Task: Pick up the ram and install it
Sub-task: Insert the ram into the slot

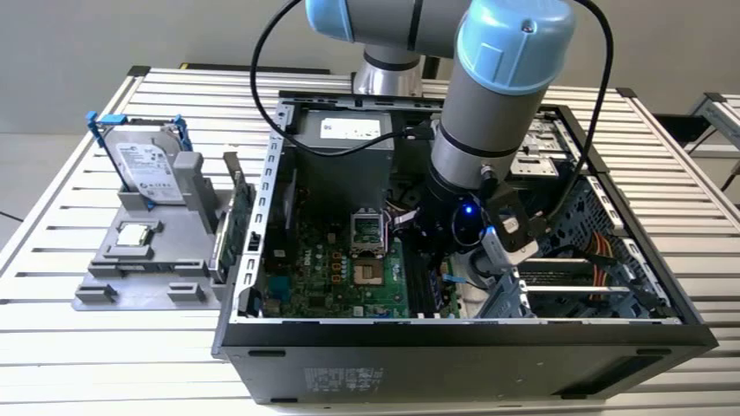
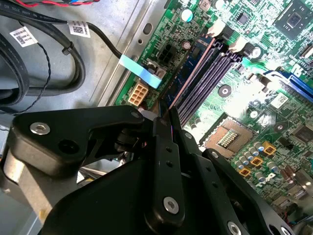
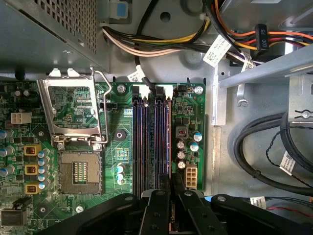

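The pincer [image 3: 171, 182] is inside the open computer case [image 1: 463, 347], which lies on the slatted worktop [image 1: 104, 364]. Its fingers stand narrow, clamped on the top edge of the ram [image 2: 188, 68] near its middle. The ram stands on edge over the motherboard [image 3: 115, 161], in line with the memory slots [image 3: 138, 142] (on the side nearest the white power connector [image 3: 190, 175]). Whether it is fully seated cannot be told.

Slatted table [image 1: 116, 368], computer case [image 1: 463, 368] (open), grey holder [image 1: 139, 282]
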Action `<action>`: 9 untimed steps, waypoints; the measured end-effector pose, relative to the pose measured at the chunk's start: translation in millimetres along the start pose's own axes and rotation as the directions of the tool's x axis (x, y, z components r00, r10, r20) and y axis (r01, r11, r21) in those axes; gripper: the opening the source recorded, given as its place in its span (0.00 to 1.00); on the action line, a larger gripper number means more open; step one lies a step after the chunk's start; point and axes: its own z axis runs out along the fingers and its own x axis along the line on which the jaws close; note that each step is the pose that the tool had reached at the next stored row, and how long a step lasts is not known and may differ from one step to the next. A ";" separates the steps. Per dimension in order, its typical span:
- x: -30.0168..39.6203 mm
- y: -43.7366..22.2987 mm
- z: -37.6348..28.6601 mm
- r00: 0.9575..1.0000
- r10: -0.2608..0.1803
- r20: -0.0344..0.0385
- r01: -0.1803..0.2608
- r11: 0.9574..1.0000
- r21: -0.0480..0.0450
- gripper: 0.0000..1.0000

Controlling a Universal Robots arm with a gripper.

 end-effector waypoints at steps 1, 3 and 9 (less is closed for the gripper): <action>0.0 0.0 0.0 1.000 0.000 0.000 0.000 1.000 0.000 0.00; 0.1 0.0 0.0 1.000 0.000 0.000 0.000 1.000 0.000 0.00; 0.1 0.0 0.0 1.000 0.000 0.000 0.000 1.000 0.000 0.00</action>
